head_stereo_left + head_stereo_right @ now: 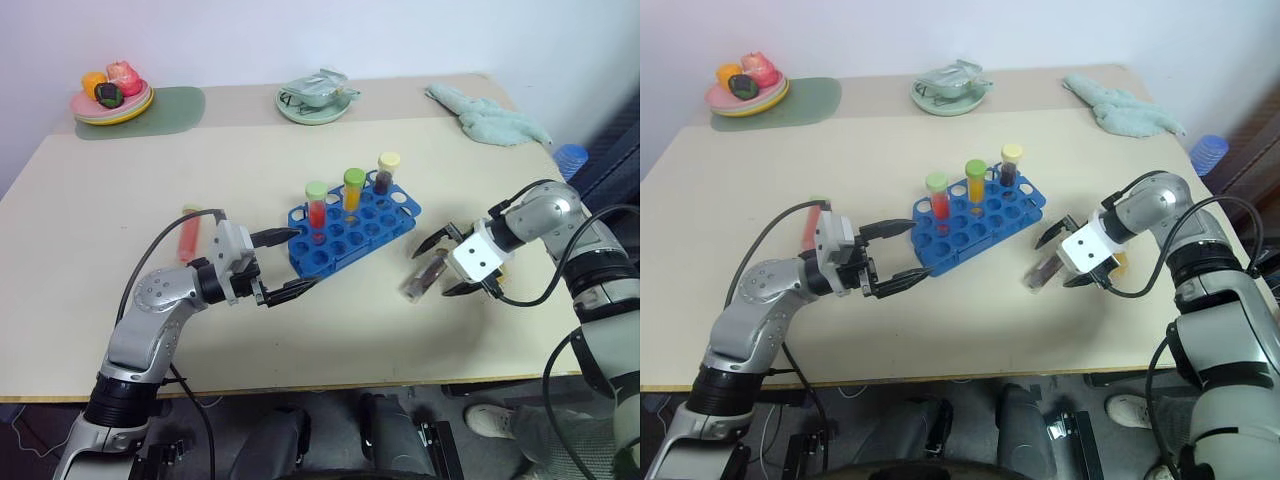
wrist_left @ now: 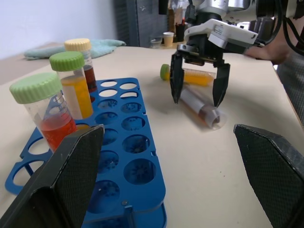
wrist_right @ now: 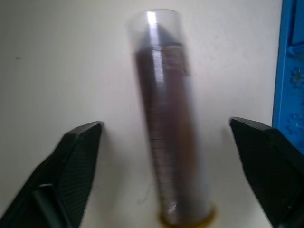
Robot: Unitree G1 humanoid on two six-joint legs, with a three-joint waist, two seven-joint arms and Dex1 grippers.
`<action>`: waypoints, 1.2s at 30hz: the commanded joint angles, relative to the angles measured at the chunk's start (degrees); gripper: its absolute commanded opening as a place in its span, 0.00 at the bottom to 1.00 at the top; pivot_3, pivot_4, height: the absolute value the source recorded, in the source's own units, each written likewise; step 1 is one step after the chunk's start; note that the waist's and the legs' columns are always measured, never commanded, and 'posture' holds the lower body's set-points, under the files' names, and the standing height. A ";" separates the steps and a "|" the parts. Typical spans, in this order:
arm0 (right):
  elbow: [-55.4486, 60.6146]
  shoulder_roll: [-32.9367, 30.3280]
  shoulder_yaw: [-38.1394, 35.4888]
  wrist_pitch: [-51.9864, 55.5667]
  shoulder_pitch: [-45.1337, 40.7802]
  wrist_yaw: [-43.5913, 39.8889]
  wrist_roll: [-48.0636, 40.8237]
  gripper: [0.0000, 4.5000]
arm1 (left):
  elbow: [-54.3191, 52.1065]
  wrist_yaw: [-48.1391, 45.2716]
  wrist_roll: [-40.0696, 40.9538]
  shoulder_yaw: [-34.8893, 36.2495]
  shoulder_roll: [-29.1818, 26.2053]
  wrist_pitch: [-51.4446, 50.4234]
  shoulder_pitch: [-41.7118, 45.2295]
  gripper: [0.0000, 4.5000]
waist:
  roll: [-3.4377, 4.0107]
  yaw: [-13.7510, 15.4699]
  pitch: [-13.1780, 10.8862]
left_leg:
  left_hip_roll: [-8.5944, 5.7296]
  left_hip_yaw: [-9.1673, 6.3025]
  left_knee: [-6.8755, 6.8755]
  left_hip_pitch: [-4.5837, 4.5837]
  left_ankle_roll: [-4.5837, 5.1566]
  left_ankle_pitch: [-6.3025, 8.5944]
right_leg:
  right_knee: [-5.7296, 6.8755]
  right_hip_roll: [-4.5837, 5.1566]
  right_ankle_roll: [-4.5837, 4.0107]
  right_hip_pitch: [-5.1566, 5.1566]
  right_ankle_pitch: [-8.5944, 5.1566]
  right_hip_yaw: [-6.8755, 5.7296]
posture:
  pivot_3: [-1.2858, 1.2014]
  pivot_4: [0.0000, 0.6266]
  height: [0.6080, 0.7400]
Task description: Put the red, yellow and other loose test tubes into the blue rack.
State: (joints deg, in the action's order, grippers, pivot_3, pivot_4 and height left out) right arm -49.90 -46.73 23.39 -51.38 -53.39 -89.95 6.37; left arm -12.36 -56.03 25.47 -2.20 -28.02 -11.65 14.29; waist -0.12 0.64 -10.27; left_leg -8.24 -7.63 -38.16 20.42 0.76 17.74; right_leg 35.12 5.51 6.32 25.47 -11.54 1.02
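Observation:
The blue rack (image 1: 372,222) stands mid-table, holding three upright capped tubes: a red one (image 1: 316,206), a yellow-orange one (image 1: 353,191) and a dark one (image 1: 387,172). My left gripper (image 1: 305,258) is open, level, its fingers either side of the rack's near-left corner. To the right of the rack, my right gripper (image 1: 432,270) points down and is open. Its fingers (image 3: 76,156) straddle a brown tube (image 3: 166,118) lying on the table without clamping it. Just beyond that gripper lies a yellow tube with a green cap (image 2: 194,76). A red tube (image 1: 188,236) lies far left.
A plate of toy fruit (image 1: 110,96) on a green mat sits at the back left. A pale green dish (image 1: 314,100) is at the back centre, and a teal cloth (image 1: 490,116) at the back right. The table's front edge runs close below both arms.

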 commanded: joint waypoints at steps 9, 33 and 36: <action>35.77 -9.55 -11.48 43.59 10.10 3.80 -14.60 0.98 | 2.25 -1.22 0.07 -1.16 1.66 2.42 2.74 1.00 | 0.03 0.10 -0.01 | 0.00 -0.02 0.00 0.04 0.00 0.01 | -0.01 0.03 0.00 0.02 0.00 0.01 | 0.52 0.24 1.00; 32.90 22.11 -54.84 143.88 -2.85 103.56 -65.70 0.98 | 12.91 -5.71 -1.18 -2.22 5.06 6.61 9.53 1.00 | -0.01 0.10 0.08 | -0.03 -0.04 -0.15 1.04 -0.05 -0.07 | 0.17 0.09 -0.11 1.03 0.10 0.01 | 0.52 0.24 1.00; 35.57 20.60 -54.10 143.88 0.67 117.58 -83.17 0.98 | 13.03 -5.82 -1.03 -2.01 4.97 6.82 9.27 1.00 | -0.01 -0.07 0.08 | -0.02 -0.03 -0.15 1.05 -0.05 -0.08 | 0.18 0.09 -0.12 1.03 0.12 0.01 | 0.52 0.24 1.00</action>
State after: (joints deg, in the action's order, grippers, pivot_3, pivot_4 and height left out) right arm -16.99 -24.99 -29.97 92.11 -52.83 20.86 -67.09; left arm 1.61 -61.77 24.28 -4.97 -23.02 -5.78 23.14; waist -0.13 0.57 -10.19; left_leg -8.26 -7.66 -38.32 21.45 0.71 17.66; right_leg 35.30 5.60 6.19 26.49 -11.42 1.03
